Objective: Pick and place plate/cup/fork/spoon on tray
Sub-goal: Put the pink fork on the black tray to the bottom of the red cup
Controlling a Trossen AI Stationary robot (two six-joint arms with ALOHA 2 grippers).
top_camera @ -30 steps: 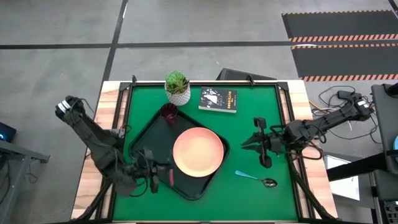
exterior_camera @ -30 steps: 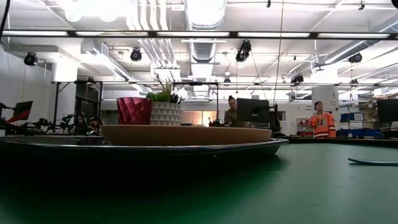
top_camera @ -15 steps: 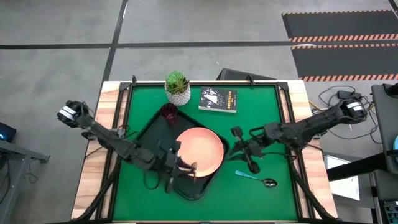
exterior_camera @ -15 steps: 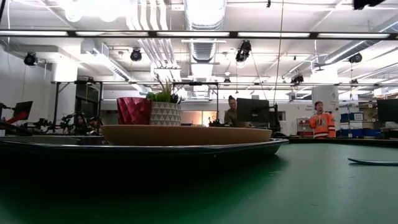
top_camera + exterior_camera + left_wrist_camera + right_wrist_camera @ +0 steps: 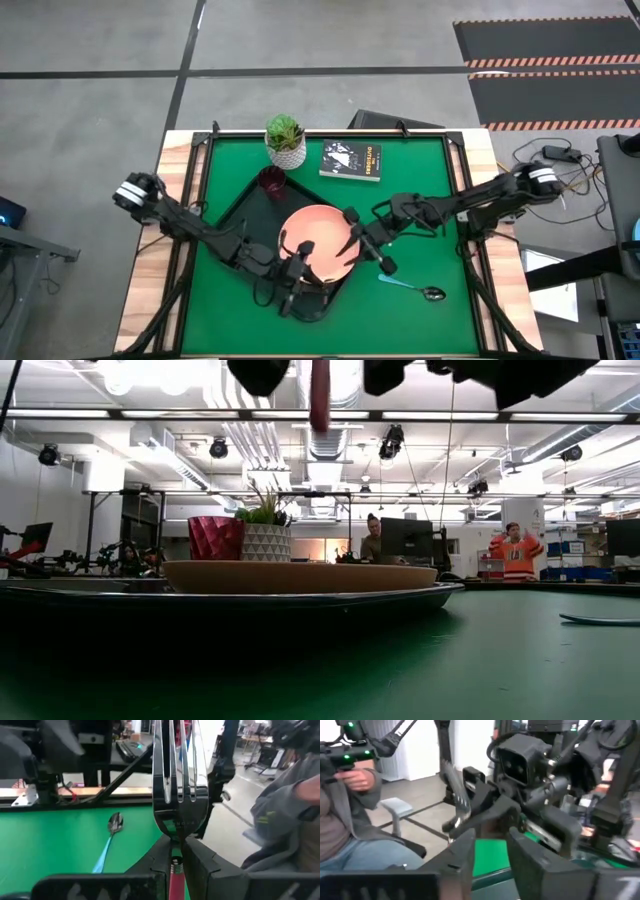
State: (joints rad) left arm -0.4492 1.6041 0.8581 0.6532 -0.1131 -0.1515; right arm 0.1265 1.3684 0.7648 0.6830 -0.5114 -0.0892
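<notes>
The black tray point(image 5: 240, 215) lies on the green table. The pink plate point(image 5: 325, 232) rests flat on it, and the dark red cup point(image 5: 271, 180) stands in its far corner. My left gripper point(image 5: 303, 262) is shut on the pink-handled fork point(image 5: 174, 780) above the plate's near part. My right gripper point(image 5: 350, 236) is open and empty at the plate's right rim, facing the left gripper and the fork point(image 5: 455, 795). The blue-handled spoon point(image 5: 410, 287) lies on the table to the right of the tray. My left gripper pinches the fork at its neck point(image 5: 174, 862), where the metal meets the pink handle, between its two fingers. The fingers come level from the table's left. The fork is lifted clear over the plate, tines up, and its pink handle point(image 5: 320, 395) hangs below the fingers.
A white pot with a green plant point(image 5: 286, 140) and a small black book point(image 5: 351, 160) stand at the table's far edge. People show in the room behind the table point(image 5: 515, 555). Bare green table lies to the right of the tray and along the near edge.
My left gripper has gone toward the table's right edge with the fork, from the tray's near left part to above the plate. My right gripper has gone toward the table's left edge, up to the plate's right rim. The two grippers now face each other closely.
</notes>
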